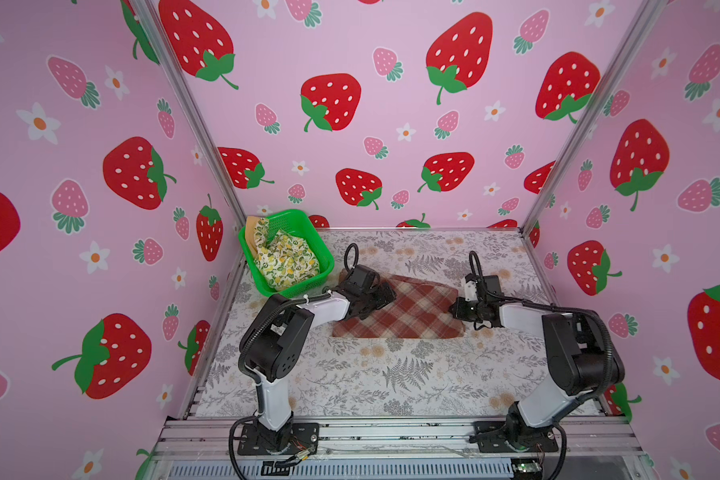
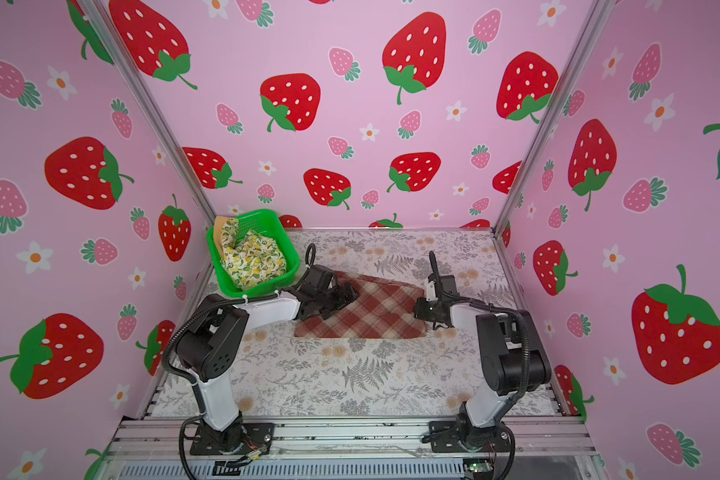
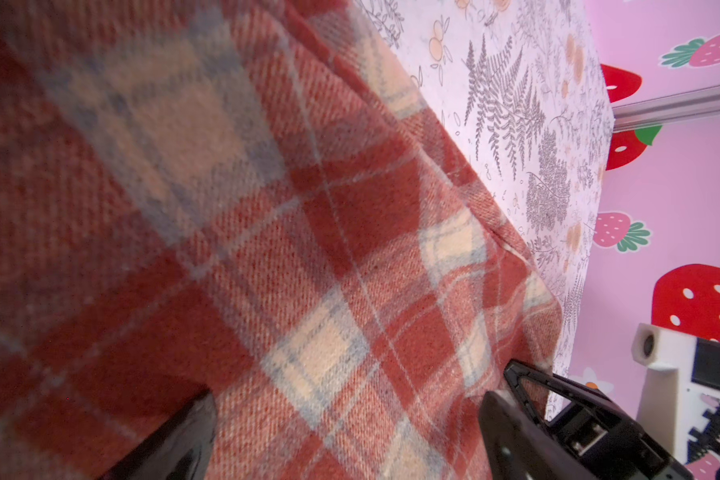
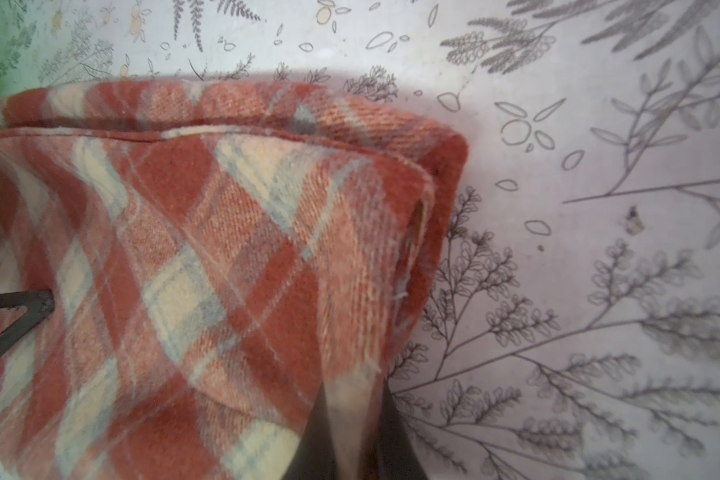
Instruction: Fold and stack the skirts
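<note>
nothing here that i can read. no words, labels, brand marks or numbers show clearly enough on anything in view.

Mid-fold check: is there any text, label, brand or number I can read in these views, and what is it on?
No readable text in any view.
plaid skirt: woven check only, no label showing.
lemon skirt: printed fruit and leaves, no words.
green basket: plain plastic, no marking seen.
walls and table cover: strawberries, flowers and ferns only.
small green part at the front edge: too small to read.
</note>
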Available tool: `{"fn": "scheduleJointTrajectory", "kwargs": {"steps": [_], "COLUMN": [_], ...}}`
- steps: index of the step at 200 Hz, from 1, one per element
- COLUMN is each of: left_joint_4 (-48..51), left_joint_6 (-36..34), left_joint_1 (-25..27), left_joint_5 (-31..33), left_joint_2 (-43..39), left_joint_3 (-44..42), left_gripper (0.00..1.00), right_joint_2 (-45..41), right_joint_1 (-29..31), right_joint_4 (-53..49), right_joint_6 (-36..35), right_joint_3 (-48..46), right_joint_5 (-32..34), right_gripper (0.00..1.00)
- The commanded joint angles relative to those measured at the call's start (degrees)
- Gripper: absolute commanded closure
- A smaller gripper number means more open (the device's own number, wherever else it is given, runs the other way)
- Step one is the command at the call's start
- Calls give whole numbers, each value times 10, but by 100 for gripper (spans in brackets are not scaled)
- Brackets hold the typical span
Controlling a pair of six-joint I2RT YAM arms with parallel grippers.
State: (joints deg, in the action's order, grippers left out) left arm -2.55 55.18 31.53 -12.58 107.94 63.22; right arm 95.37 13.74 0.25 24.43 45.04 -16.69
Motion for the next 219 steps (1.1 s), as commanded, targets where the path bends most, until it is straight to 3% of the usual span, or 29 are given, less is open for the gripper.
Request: {"fn": "scheduleJointTrajectory", "kwargs": {"steps": [1,96,219], "left_joint_4": [16,-85,-198], "left_joint_6": [-9,53,121], "left_joint_1": [18,116,170], "left_joint_5": [-5,-45,-74], "left_joint_2": [-26,-10,69], "left_joint_3": [20,49,57], "left_gripper": [0,1,0], "right_joint_2": [7,-33,-36], "right_joint_1": [-14,-20,-19], "right_joint_4": [-96,-217,-269], "right_joint_6": [-34,-78,-87], "right_joint_3": [33,141,206], "right_joint_5": [40,86,72], "right_gripper": [91,91,91]}}
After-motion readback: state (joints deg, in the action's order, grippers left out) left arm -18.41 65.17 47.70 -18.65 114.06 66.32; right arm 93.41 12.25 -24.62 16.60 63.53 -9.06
